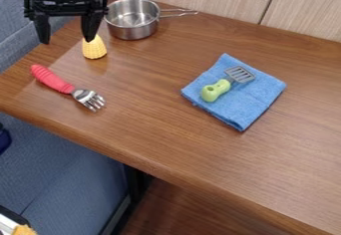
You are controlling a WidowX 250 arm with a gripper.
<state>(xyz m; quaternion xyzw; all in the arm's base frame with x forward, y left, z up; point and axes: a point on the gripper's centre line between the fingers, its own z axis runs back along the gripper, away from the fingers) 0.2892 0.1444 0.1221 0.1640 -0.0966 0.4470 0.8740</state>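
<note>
Currently, my end effector (66,41): open wide and empty, at the upper left of the view.
Yellow corn (94,49): nearest to me, under the finger on the pot side; I can't tell whether they touch. It sits off-centre to my gap, so I judge good care means centring over it before lowering, then closing gently, as it may roll.
Metal pot (132,31): just beyond the corn, handle pointing away; I'd keep my outer finger clear of its wall.
Red-handled fork (65,86): lying on the tabletop (166,124), tines away from me.
Blue cloth (252,98): well apart, bearing a green-handled spatula (218,88).
</note>
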